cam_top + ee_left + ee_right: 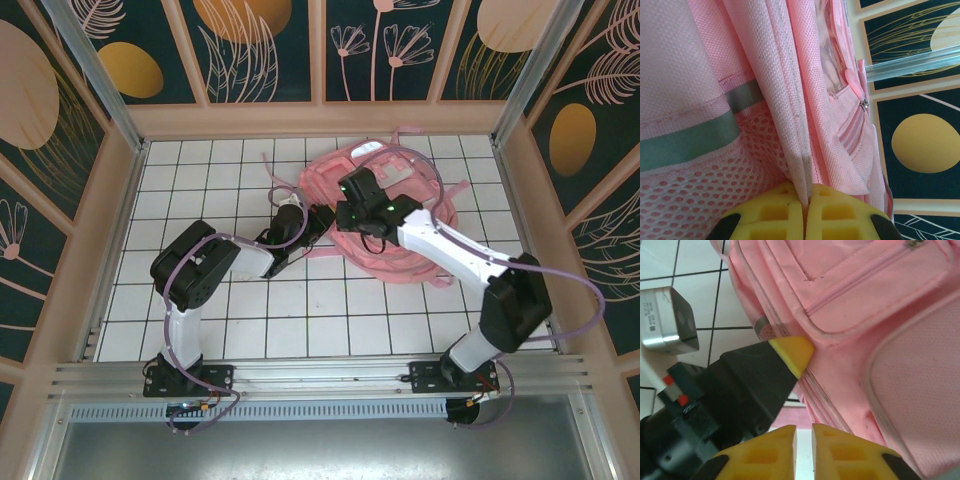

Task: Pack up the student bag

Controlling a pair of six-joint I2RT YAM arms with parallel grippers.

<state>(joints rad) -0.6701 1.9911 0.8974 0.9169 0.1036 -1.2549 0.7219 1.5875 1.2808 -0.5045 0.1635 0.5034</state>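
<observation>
Inspected white tiled tabletop (250, 330) within patterned walls. Found student bag (440, 205) lying under both claws. Found left claw (805, 197) pinched shut on a bag seam; right claw (804, 435) just beside it, pads almost touching, hold on fabric unconfirmed. Judged step: opening the bag for packing. Requires gripping the opposite edge and spreading. Noted small grey box (667, 320) beyond left claw; judged no obstruction.

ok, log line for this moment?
left gripper: shut on student bag edge | right gripper: nearly closed at bag, hold unclear

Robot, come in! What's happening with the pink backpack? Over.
Left gripper shut on student bag edge. Right gripper almost shut beside that edge, hold unclear. Bag lying on tiled table. Both grippers crowded close together.
</observation>
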